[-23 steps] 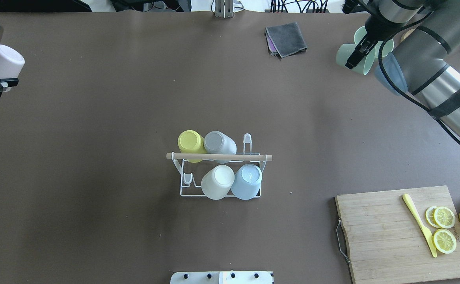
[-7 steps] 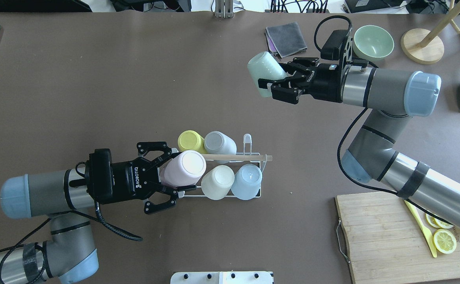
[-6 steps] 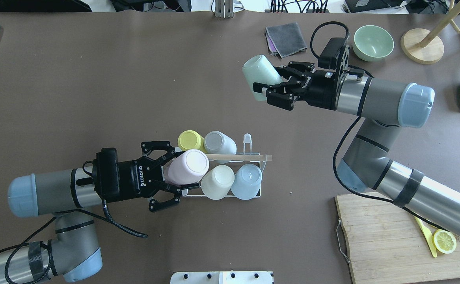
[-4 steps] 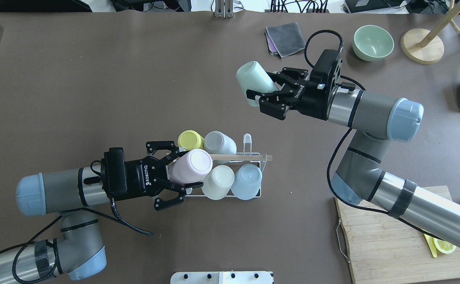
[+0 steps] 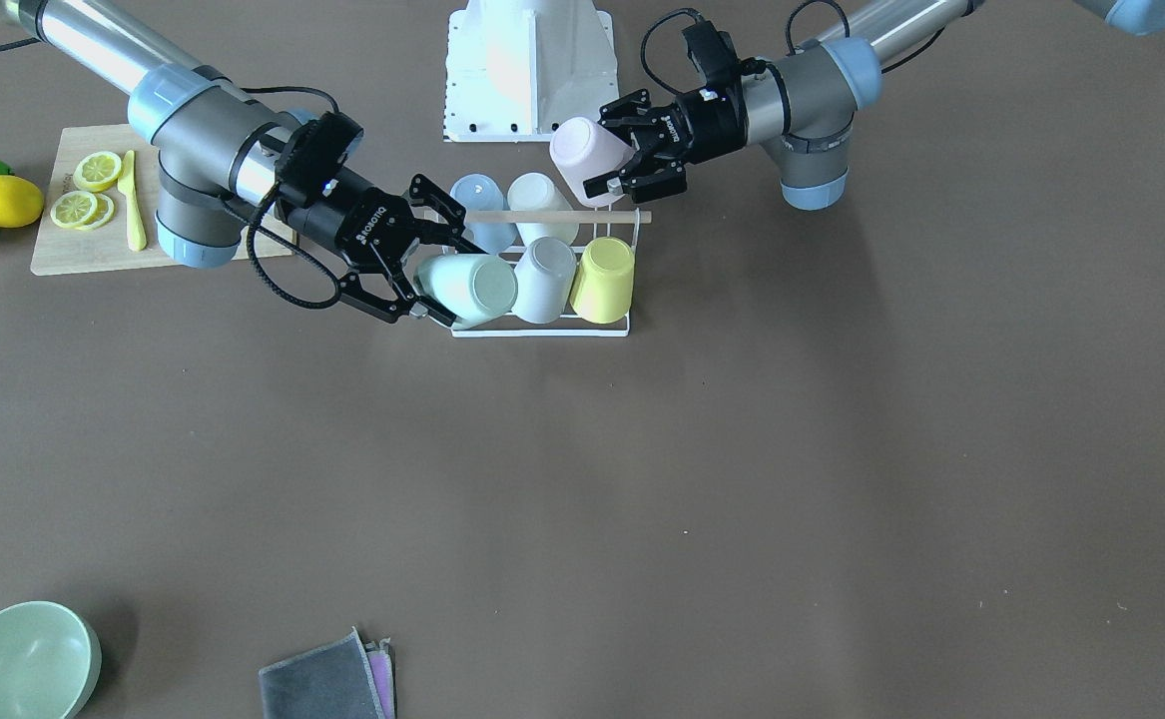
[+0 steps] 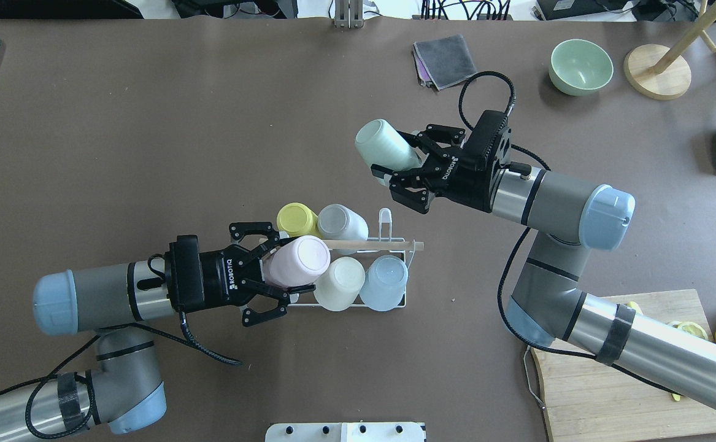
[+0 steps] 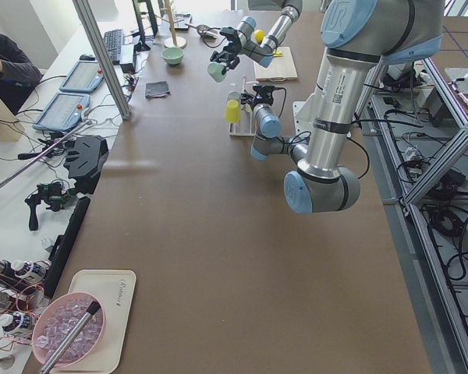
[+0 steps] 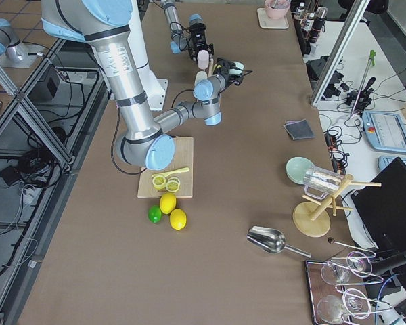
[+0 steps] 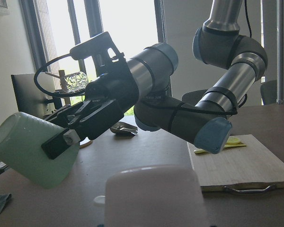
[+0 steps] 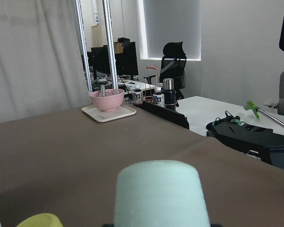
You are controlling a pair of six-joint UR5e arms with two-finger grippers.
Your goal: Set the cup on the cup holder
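left fingers clamped on tilted pink cup, over left end of cup holder, mid-frame on worktop; right fingers pinching mint cup, airborne, upper right of holder, apart

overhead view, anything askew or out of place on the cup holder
Nothing spilled or damaged. Four cups sit upside down on the cup holder. The only thing askew is the pink cup, tilted in the left tool over the holder's left end, not yet seated.
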